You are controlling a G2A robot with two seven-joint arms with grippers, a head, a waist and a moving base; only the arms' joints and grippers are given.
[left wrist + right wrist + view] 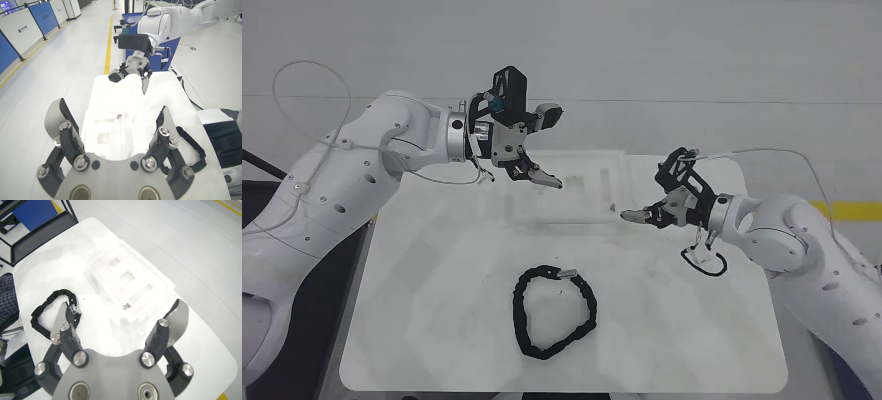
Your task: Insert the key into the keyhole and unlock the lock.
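Note:
The small metal key [614,208] [119,116] [126,306] lies on the near edge of a white foam tray [582,185] [149,272]. The lock is a black sleeved chain [554,310] [43,308] [192,145] coiled in a loop on the white table, with its silver lock end [564,272] facing the tray. My right gripper [652,190] [121,305] [129,83] hovers open just right of the key, which sits a little ahead of its fingers. My left gripper [548,148] [113,108] is open too, held above the tray's left end with nothing in it.
The tray has three rectangular pockets [140,290]. The white table [442,330] ends in rounded corners. A black cable loop [704,260] hangs below the right wrist. Bare tabletop surrounds the chain on all sides.

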